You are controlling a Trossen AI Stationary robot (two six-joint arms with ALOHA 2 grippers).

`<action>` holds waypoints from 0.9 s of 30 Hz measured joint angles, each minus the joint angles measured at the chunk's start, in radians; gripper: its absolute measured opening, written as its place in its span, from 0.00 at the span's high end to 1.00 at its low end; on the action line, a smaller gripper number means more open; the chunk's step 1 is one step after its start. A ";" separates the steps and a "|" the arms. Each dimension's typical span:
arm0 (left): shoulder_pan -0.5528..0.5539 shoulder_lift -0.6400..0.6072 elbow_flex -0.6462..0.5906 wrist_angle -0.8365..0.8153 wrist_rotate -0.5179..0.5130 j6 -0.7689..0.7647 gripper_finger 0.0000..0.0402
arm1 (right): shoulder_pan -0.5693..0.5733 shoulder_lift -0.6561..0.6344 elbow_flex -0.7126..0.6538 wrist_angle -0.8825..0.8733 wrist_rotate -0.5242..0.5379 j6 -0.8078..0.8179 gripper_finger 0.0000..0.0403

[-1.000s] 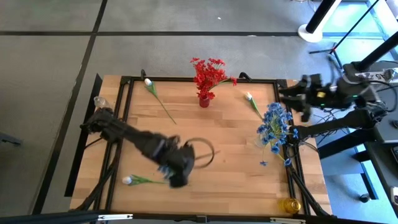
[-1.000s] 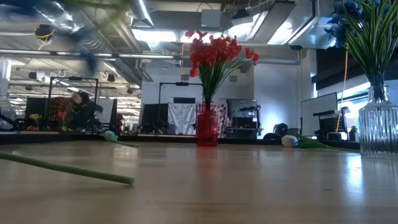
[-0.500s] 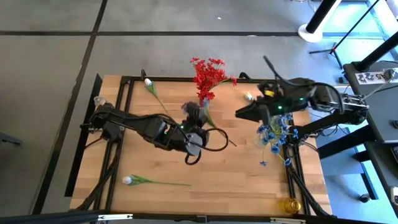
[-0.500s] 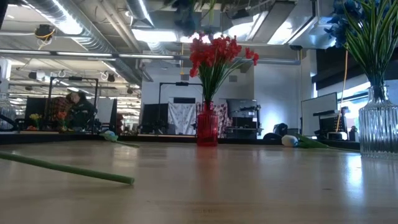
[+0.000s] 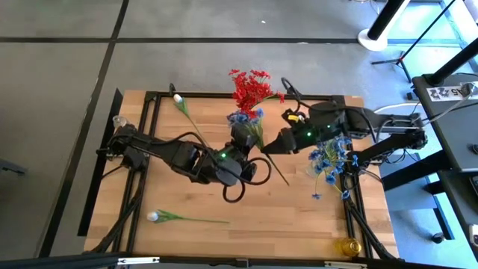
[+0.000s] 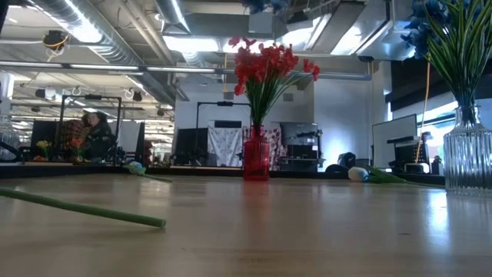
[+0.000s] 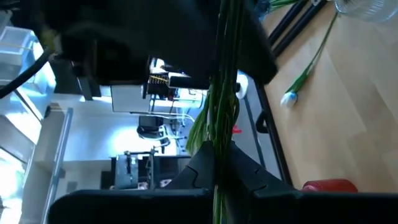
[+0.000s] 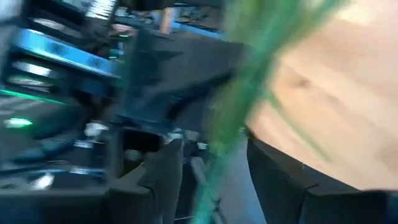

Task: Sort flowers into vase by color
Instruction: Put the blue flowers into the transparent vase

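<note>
My left gripper is over the table's middle, shut on a blue flower sprig. Its blossoms are high above the table, and its thin stem slants toward the near right. My right gripper is open just right of the left one, with a finger on either side of the green stem; I cannot tell whether they touch it. Red flowers stand in the red vase at the far middle. Blue flowers fill the clear vase at the right. My left gripper pinches the blue sprig's bundle of green stems between its two fingers, part-way along the stems. The fingers lie across the stems. The sprig is lifted clear of the table and tilted, with the blossoms toward the far edge and the bare stem end toward the near right.
White flowers lie on the table at the far left, the near left and the far right, the last beside my right arm. A small yellow object sits at the near right corner. A black frame borders the tabletop.
My left gripper carried the blue sprig from the near left of the table toward the middle and the far edge, close to the red vase. My right arm swung in from the table's right edge toward the middle, and its fingers now stand around the sprig's stem.
</note>
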State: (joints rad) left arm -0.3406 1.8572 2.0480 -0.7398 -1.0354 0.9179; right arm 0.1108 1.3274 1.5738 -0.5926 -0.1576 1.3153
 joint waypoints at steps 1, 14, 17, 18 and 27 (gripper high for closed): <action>-0.001 0.000 0.000 0.000 0.000 0.004 0.98 | 0.000 0.004 0.000 0.031 -0.013 0.009 0.56; -0.050 0.003 0.000 -0.002 0.015 0.004 0.94 | 0.004 0.039 -0.001 0.060 -0.016 0.018 0.95; -0.076 0.002 0.001 0.005 0.029 -0.035 0.87 | 0.005 0.039 -0.001 0.060 -0.009 -0.020 0.94; -0.086 0.002 0.001 0.007 0.027 -0.061 0.84 | 0.004 0.039 -0.001 0.061 0.000 -0.038 0.93; -0.161 -0.106 -0.001 -0.091 -0.048 -0.621 0.64 | 0.028 -0.018 -0.001 0.041 0.161 -0.262 0.96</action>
State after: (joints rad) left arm -0.5012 1.7517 2.0468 -0.8304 -1.0835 0.2966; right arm 0.1385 1.3089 1.5730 -0.5514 0.0030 1.0531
